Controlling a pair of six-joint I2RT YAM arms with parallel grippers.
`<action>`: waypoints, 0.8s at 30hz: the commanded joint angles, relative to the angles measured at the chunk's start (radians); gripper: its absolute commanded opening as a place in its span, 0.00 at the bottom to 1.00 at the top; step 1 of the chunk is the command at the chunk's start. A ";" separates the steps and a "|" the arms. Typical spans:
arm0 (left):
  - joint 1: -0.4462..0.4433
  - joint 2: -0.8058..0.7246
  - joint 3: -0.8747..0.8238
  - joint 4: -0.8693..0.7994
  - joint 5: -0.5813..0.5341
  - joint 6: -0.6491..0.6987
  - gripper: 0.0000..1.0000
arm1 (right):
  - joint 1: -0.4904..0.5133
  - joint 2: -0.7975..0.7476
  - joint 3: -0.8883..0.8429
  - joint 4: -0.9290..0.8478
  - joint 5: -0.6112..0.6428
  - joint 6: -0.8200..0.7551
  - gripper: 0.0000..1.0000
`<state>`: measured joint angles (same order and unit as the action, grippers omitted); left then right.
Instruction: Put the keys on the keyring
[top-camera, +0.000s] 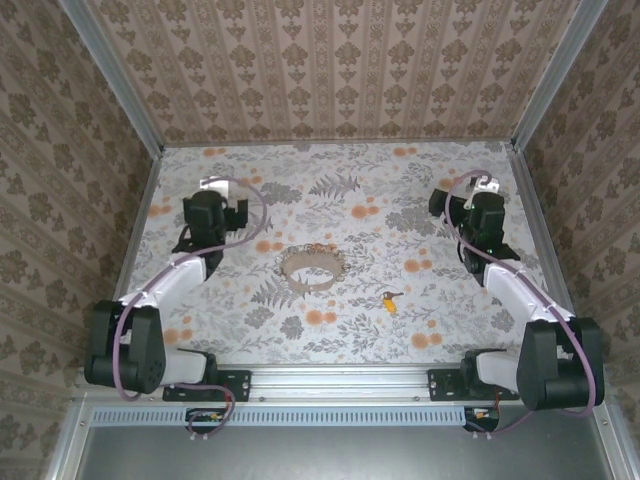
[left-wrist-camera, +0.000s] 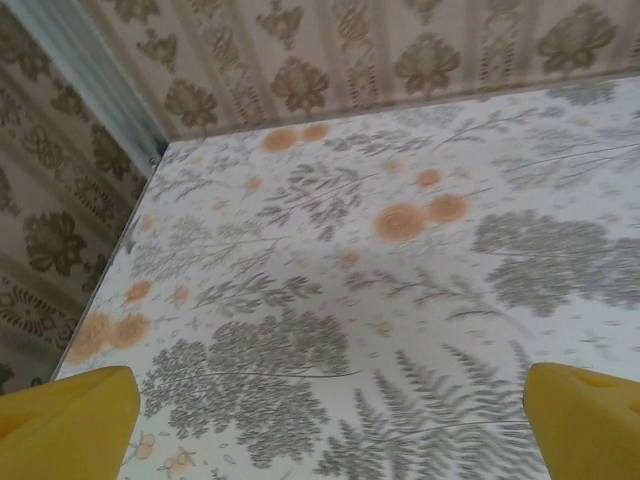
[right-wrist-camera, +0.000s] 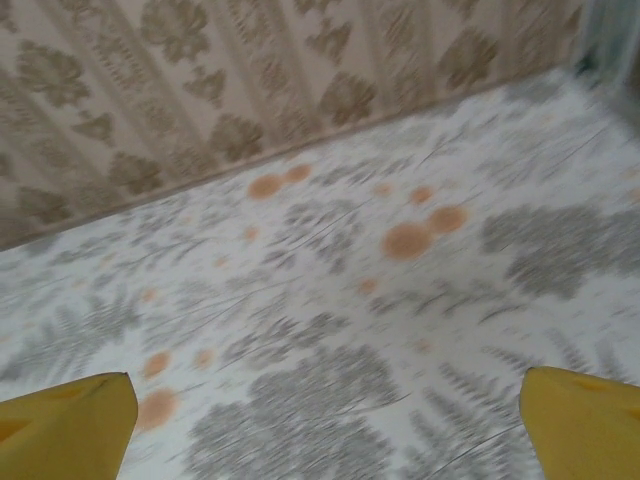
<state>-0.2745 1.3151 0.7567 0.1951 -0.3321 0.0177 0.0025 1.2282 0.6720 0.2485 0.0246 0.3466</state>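
The keyring (top-camera: 312, 268), a tan round hoop, lies flat near the middle of the floral table. A tiny key (top-camera: 389, 299) with a yellow-orange head lies to its right and a little nearer. My left gripper (top-camera: 222, 190) is at the far left, well apart from the hoop. My right gripper (top-camera: 478, 190) is at the far right, beyond the key. In the left wrist view the left gripper (left-wrist-camera: 330, 420) stands open, its yellow fingertips (left-wrist-camera: 70, 425) wide apart over bare cloth. In the right wrist view the right gripper (right-wrist-camera: 325, 425) is open too, nothing between its fingertips (right-wrist-camera: 585, 425).
Patterned walls (top-camera: 330, 60) close the table in at the back and both sides. A metal rail (top-camera: 340, 380) runs along the near edge between the arm bases. Purple cables (top-camera: 255, 200) loop over each arm.
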 joint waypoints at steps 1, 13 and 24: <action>-0.095 -0.026 0.075 -0.316 -0.093 -0.097 1.00 | 0.032 0.022 0.046 -0.200 -0.279 0.170 0.91; -0.350 -0.047 0.036 -0.344 0.086 -0.403 1.00 | 0.397 0.101 -0.003 -0.302 -0.337 0.383 0.75; -0.388 -0.046 -0.023 -0.276 0.110 -0.476 1.00 | 0.561 0.294 -0.001 -0.196 -0.332 0.515 0.61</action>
<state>-0.6605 1.2911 0.7380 -0.1062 -0.2340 -0.4229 0.5426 1.4807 0.6624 0.0109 -0.2958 0.8009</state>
